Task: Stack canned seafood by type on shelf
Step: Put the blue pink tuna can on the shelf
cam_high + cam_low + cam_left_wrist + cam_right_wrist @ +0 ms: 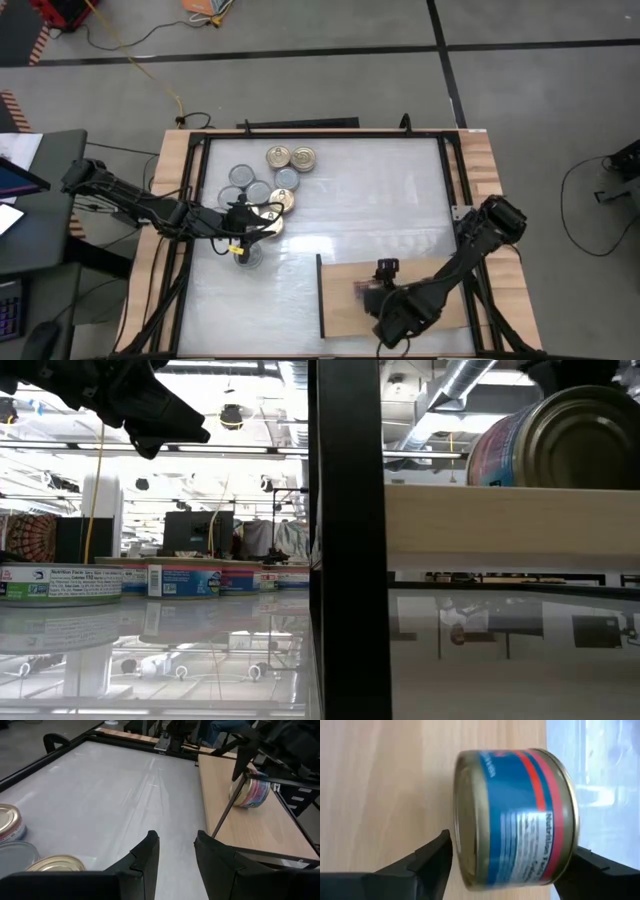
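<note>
Wooden shelf: light-brown board; landmark.
Blue-and-red labelled tin: on its side on the shelf's left part.
Right gripper: jaws straddle the tin; contact unclear.
Left gripper: left of the shelf, part open, empty.
Flat gold- and silver-lidded tins: clustered well left of the shelf.
Risk: tin may roll when released.
Hidden: overhead, the right arm covers the tin.

The flat light-brown wooden shelf looks smooth and matt, its grain faint. The round metal can on it has a dull gold lid and a glossy blue-and-red paper label. The white desk top is glossy and reflective. The dark fingers look like matt plastic.
</note>
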You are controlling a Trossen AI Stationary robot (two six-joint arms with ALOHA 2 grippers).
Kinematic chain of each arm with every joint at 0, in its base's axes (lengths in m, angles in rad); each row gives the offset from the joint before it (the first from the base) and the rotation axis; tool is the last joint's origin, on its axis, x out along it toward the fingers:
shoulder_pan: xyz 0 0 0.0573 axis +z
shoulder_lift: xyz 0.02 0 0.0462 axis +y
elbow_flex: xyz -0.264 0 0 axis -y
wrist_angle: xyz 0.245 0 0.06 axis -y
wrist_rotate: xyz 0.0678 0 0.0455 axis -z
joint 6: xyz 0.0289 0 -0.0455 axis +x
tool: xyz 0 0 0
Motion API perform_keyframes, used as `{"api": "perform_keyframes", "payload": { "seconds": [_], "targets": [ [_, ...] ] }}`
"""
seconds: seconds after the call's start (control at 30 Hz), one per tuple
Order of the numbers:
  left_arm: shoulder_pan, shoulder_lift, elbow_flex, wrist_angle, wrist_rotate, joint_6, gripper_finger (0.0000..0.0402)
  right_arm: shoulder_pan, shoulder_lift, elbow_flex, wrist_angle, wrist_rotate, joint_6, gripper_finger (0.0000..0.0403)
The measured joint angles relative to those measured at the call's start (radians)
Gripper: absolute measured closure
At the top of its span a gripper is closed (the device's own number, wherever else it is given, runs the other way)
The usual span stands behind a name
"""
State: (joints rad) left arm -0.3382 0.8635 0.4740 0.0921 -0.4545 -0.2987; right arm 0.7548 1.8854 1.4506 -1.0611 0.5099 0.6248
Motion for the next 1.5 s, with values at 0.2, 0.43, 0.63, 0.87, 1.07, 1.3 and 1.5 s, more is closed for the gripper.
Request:
{"api": "perform_keyframes", "payload": {
  "seconds": [0.2, 0.43, 0.63, 0.87, 1.07, 1.3, 1.5],
  "targets": [
    [0.000, 0.000, 0.000, -0.007, 0.000, -0.001, 0.0281, 0.025, 0.000, 0.000, 0.028, 0.046, -0.048, 0.0111],
    [0.000, 0.000, 0.000, -0.007, 0.004, -0.001, 0.0281, 0.024, -0.005, 0.000, 0.053, 0.055, -0.073, 0.0117],
    [0.000, 0.000, 0.000, 0.027, 0.004, -0.001, 0.0281, 0.020, -0.008, 0.034, 0.045, 0.057, -0.059, 0.0117],
    [0.001, 0.000, 0.090, 0.024, 0.004, 0.059, 0.0281, -0.013, -0.009, 0.117, 0.021, -0.010, -0.016, 0.0117],
    [0.001, 0.044, 0.279, -0.177, 0.009, 0.075, 0.0281, -0.039, -0.009, 0.187, -0.026, -0.028, -0.030, 0.0117],
    [0.001, 0.211, 0.449, -0.213, 0.110, 0.157, 0.0267, -0.053, -0.009, 0.272, -0.137, -0.027, -0.033, 0.0116],
    [0.002, 0.376, 0.558, -0.214, 0.140, 0.185, 0.0224, -0.066, -0.050, 0.295, -0.166, -0.005, -0.060, 0.0116]
  ]
}}
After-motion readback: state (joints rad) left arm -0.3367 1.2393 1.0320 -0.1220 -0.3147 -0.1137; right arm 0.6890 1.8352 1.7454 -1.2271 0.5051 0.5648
